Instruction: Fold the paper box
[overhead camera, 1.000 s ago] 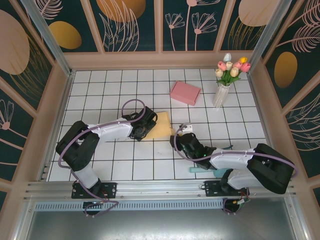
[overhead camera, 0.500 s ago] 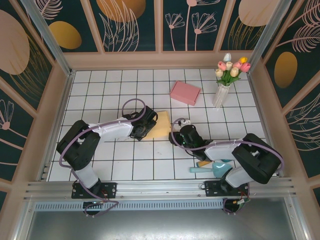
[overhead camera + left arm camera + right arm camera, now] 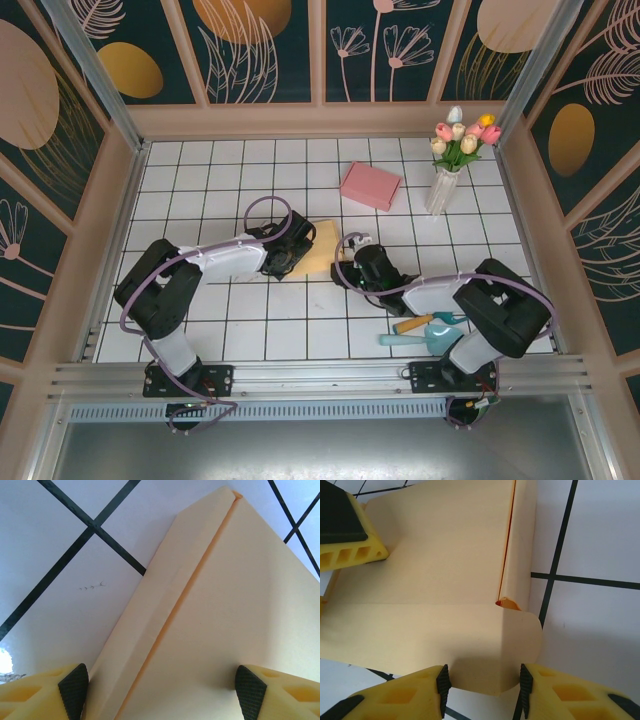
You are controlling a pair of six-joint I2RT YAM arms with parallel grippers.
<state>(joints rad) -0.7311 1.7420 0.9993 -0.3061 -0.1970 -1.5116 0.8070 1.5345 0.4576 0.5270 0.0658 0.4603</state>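
1. Near the middle of the white tiled table (image 3: 230,170) lies the paper box (image 3: 320,243), partly folded, with one gripper at each side of it.
2. The left gripper (image 3: 162,692) has its yellow fingers spread wide and holds the box between them. Its black textured pads (image 3: 74,690) are on the box, one beside a folded side strip and the other against the broad panel.
3. The right gripper (image 3: 484,690) has its fingers fairly close together, with a round-cornered flap of the box in the gap between its pads (image 3: 443,685). Whether they pinch that flap or merely flank it cannot be told.
4. The box is smooth, matte, cream-coloured card. A narrow strip is creased along one long edge, with a deeper orange line at the fold. The rounded flap casts a shadow on the tile beneath it.
5. The fingers are yellow plastic with hollow cells along their sides, and the pads are dark and finely knurled. The table is glossy white, crossed by thin black grid lines.
6. Well behind the paper box sits a closed pink box (image 3: 370,185), rectangular and matte.
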